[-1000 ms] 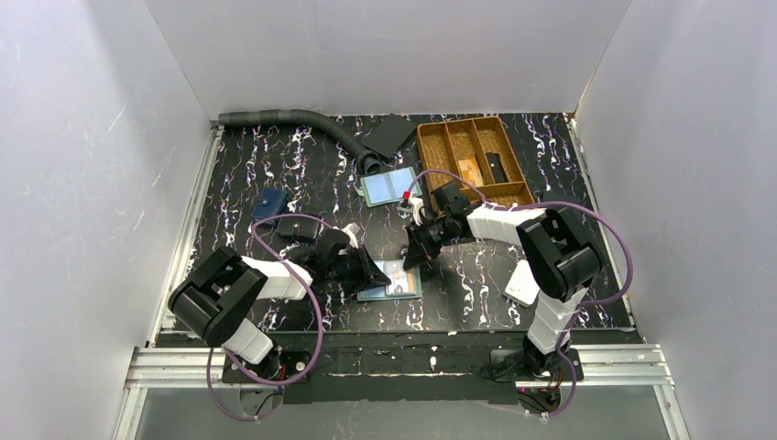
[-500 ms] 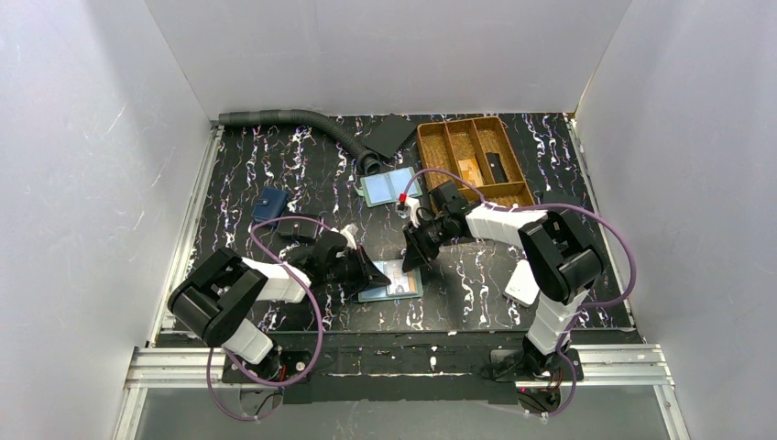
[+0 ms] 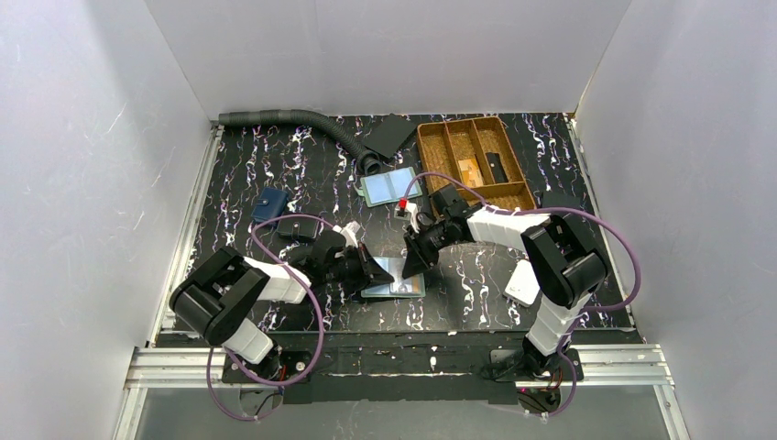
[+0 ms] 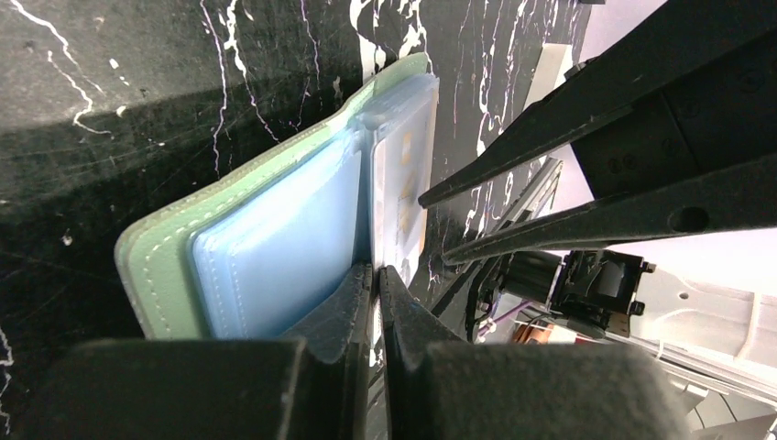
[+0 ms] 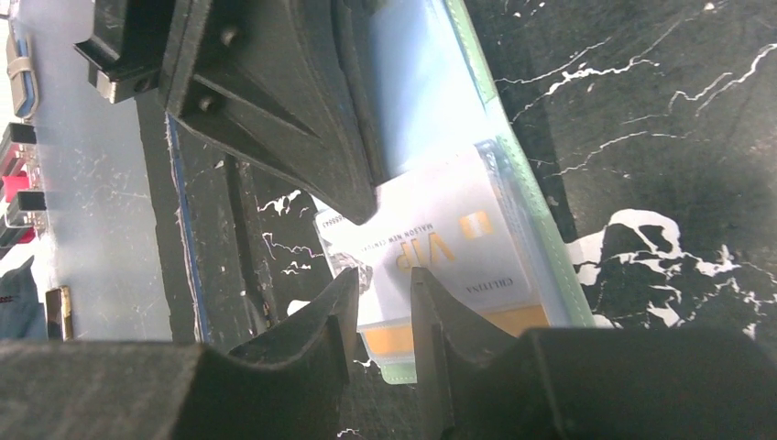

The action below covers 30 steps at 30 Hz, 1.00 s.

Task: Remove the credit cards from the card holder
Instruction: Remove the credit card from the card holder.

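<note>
The card holder [image 3: 401, 280] lies open on the black table between the two arms, green-edged, with a blue panel [image 4: 275, 247] and an orange-tan one. A whitish credit card [image 5: 440, 243] with gold "VIP" lettering sits in the clear sleeve over the orange panel. My left gripper [image 4: 376, 280] is shut on the thin sleeve edge at the holder's fold, pinning it low to the table. My right gripper [image 5: 385, 298] hovers just over the card's near end, jaws a little apart with nothing clamped between them. In the top view the right gripper [image 3: 410, 261] stands at the holder's far right corner.
A similar holder with pale-blue panels [image 3: 389, 186] lies farther back. To the right of it stands a wooden divided tray [image 3: 474, 156]. A small blue wallet [image 3: 269, 205] and a black pouch [image 3: 295, 227] lie at the left, a black hose [image 3: 293, 119] at the back, and a white object [image 3: 522, 282] by the right arm.
The right gripper's jaws have opened and its tip has dipped toward the holder. The left gripper has closed fully on the sleeve edge. The holder has shifted slightly.
</note>
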Each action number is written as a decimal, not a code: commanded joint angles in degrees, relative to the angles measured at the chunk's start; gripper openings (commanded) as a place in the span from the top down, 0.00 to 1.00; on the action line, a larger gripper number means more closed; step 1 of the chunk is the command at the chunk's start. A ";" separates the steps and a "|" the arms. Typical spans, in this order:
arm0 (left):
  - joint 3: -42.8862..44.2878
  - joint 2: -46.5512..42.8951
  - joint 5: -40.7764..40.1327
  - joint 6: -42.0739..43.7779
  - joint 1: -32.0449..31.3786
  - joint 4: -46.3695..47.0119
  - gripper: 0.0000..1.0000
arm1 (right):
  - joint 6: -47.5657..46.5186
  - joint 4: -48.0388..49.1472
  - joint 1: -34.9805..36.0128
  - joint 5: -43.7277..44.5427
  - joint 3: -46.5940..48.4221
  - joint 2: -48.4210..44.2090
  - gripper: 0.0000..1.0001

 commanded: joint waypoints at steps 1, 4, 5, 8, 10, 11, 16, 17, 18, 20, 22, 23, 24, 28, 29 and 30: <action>-0.02 1.56 2.39 -0.28 0.11 3.70 1.00 | -0.53 0.40 0.91 -2.15 -0.17 0.04 0.64; -0.07 2.40 3.13 -0.38 0.14 4.65 1.00 | -0.37 0.16 1.03 -0.20 0.21 0.89 0.64; -0.23 2.49 3.23 -0.44 0.17 4.81 1.00 | -0.23 0.14 1.02 1.19 0.30 1.21 0.64; -0.88 2.23 3.25 -0.22 0.42 4.87 1.00 | 0.52 -0.07 1.03 5.58 0.64 2.62 0.64; -1.49 1.75 3.38 -0.12 0.87 4.89 1.00 | 0.79 -0.52 1.05 7.73 1.12 3.65 0.65; -1.87 1.41 3.43 -0.11 1.11 4.88 1.00 | 0.80 -0.76 1.05 8.47 1.34 4.01 0.65; -4.34 0.17 3.55 -0.17 3.27 4.88 1.00 | 0.91 -0.98 1.05 9.66 1.47 4.20 0.65; -4.70 0.12 3.67 -0.12 3.64 4.88 1.00 | 0.90 -1.00 1.05 9.54 1.54 4.22 0.65; -4.94 0.00 3.83 -0.11 3.98 4.92 1.00 | 0.94 -1.01 1.05 9.22 1.51 4.22 0.64; -5.31 0.04 4.08 -0.06 4.42 4.96 1.00 | 0.82 -1.03 1.00 8.80 1.48 4.22 0.64; -5.49 -0.02 4.41 -0.10 4.81 4.96 1.00 | 0.85 -1.01 1.02 8.97 1.47 4.37 0.63; -5.65 -0.21 4.53 -0.03 4.99 5.04 1.00 | 0.88 -1.01 0.98 9.30 1.47 4.58 0.63; -5.82 -0.28 4.64 -0.08 5.24 5.05 1.00 | 0.88 -1.02 1.01 9.65 1.40 4.80 0.63; -6.70 -0.64 5.49 -0.04 6.40 5.48 1.00 | 1.07 -1.92 1.05 11.47 2.07 6.27 0.62; -7.04 -0.62 5.76 -0.07 6.59 5.61 1.00 | 1.03 -2.23 1.04 11.76 2.39 6.62 0.62; -7.22 -0.63 5.94 -0.04 6.78 5.72 1.00 | 0.99 -2.58 1.05 11.97 2.52 6.93 0.62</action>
